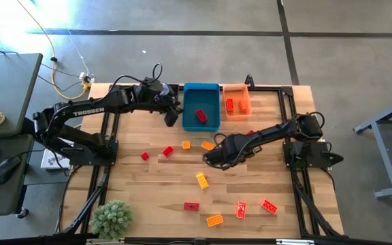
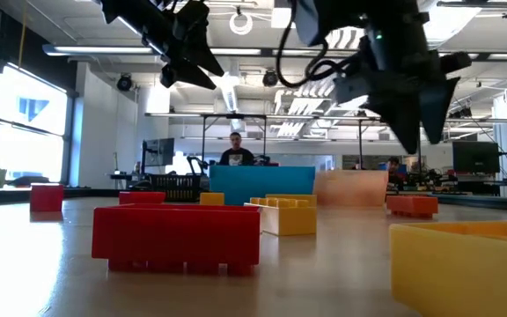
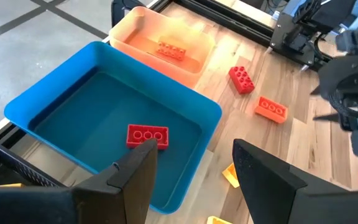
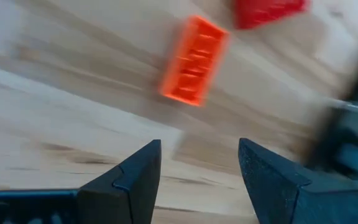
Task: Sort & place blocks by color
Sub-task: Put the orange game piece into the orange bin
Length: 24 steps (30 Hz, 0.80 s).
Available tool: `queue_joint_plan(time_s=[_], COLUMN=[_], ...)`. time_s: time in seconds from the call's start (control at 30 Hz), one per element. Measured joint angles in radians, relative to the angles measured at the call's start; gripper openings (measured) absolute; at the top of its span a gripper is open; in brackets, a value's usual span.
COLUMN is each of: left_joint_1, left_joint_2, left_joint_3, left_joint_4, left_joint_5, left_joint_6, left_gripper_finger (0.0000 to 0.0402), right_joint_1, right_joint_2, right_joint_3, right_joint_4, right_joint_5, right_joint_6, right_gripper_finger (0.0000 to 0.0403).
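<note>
1. Right gripper (image 4: 199, 165): fingers apart, empty, over the table (image 1: 141, 197) near an orange brick (image 4: 194, 60).
2. Left gripper (image 3: 194, 171): fingers apart, empty, beside the blue bin (image 3: 55, 93) holding a red brick (image 3: 146, 135).

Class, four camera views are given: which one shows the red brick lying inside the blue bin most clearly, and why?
The left wrist view: it looks down into the blue bin, so the red brick and its hollow underside show plainly. The high view shows it only as a small red shape. In the low view the bin's wall hides it. The right wrist view misses it.
</note>
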Motion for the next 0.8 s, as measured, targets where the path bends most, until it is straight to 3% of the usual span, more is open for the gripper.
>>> queue_joint_plan(time_s=[0.17, 0.43, 0.8], left_joint_1=[0.0, 0.0, 0.001], left_joint_2=[0.0, 0.0, 0.0], left_joint_3=[0.0, 0.0, 0.0], left_joint_4=[0.0, 0.003, 0.018], left_joint_5=[0.0, -0.002, -0.019], left_joint_6=[0.0, -0.001, -0.002], left_gripper_finger=[0.02, 0.02, 0.02], right_joint_1=[0.003, 0.022, 0.076], right_joint_2=[0.0, -0.034, -0.274], right_joint_3=[-0.001, -0.063, -0.297], right_joint_4=[-0.147, -0.135, -0.125], right_joint_5=[0.003, 0.015, -0.066], right_joint_6=[-0.001, -0.001, 0.198], right_gripper_finger=[0.0201, 0.0201, 0.0201])
